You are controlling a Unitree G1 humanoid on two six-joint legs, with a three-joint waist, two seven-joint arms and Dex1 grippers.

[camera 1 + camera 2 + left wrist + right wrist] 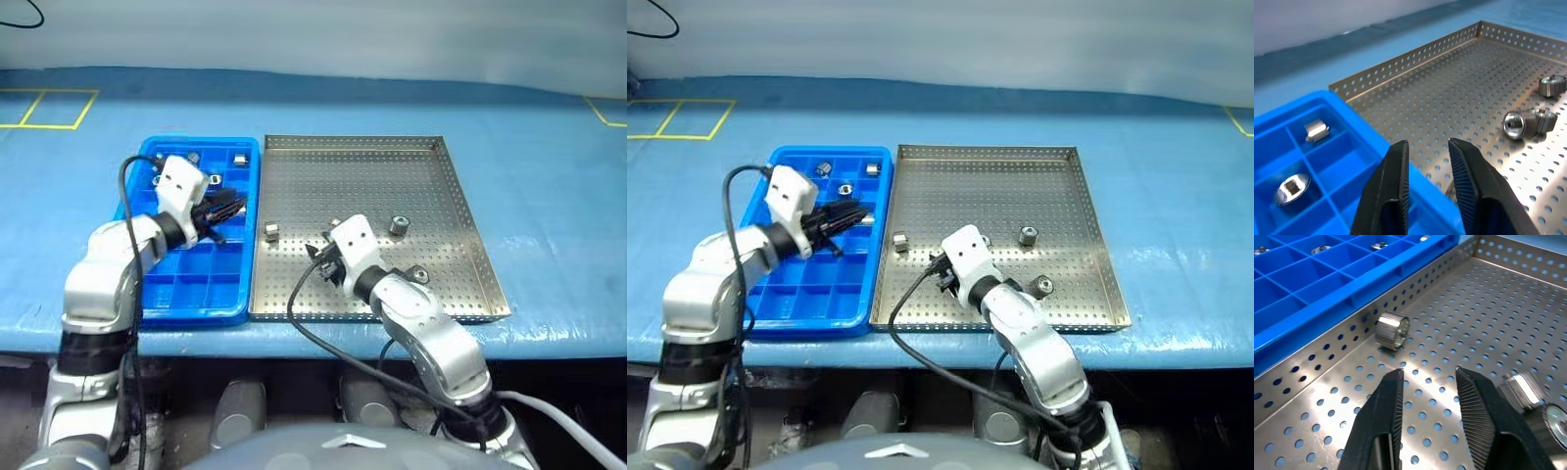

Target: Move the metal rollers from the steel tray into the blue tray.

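The blue tray [196, 315] lies on the left with the steel tray [392, 176] against its right side. Several metal rollers [238, 157] sit in the blue tray's far compartments. More rollers lie on the steel floor: one by the left wall [271, 231], one mid-right [399, 225], one nearer the front [418, 275]. My left gripper [1427, 144] hangs over the blue tray's right column, shut to a narrow slit with nothing in it. Low over the steel tray's near-left part, my right gripper [1429, 372] is open and empty, pointing at the roller by the wall [1392, 330].
Both trays rest on a blue-covered table [549, 196] whose front edge runs just below them. Yellow tape lines [59, 108] mark the far left of the cover. Black cables [304, 313] trail from both wrists.
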